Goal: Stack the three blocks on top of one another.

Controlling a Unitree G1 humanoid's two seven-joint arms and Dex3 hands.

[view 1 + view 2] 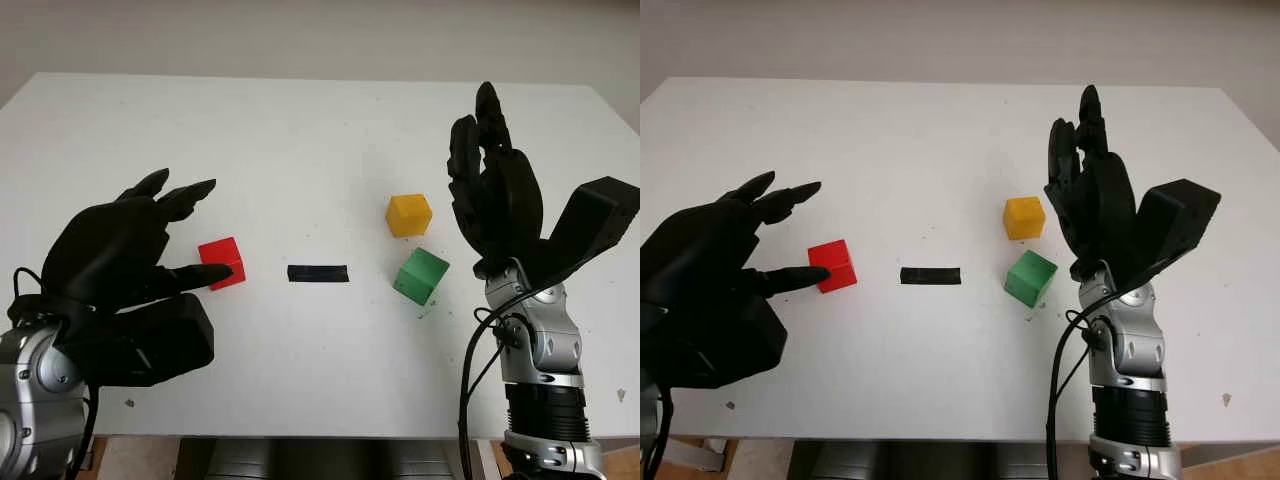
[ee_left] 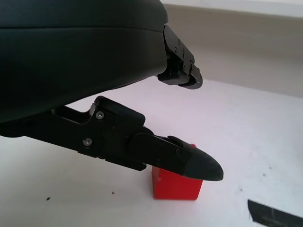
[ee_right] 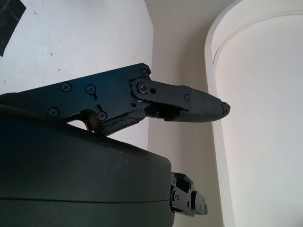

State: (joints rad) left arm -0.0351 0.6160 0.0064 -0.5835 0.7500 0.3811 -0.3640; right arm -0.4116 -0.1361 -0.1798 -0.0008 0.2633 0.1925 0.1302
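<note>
The left hand (image 1: 125, 255) is open and holds nothing, and the red block (image 1: 222, 262) sits on the white bench (image 1: 300, 140) well below its fingers (image 1: 205, 276). One finger hovers above the block, and the other two reach past its far side but higher up, so the block is below them and not yet gripped (the low finger is not touching it). The right hand (image 1: 495, 200) is open too, held up in the air. The yellow block (image 1: 409, 214) and the green block (image 1: 421, 275) are just beside its fingers, toward the middle of the bench, and close to each other. A black tape strip (image 1: 318, 273) lies between the red and green blocks. No block is stacked yet. I think the left hand should go down and close on the red block next.
</note>
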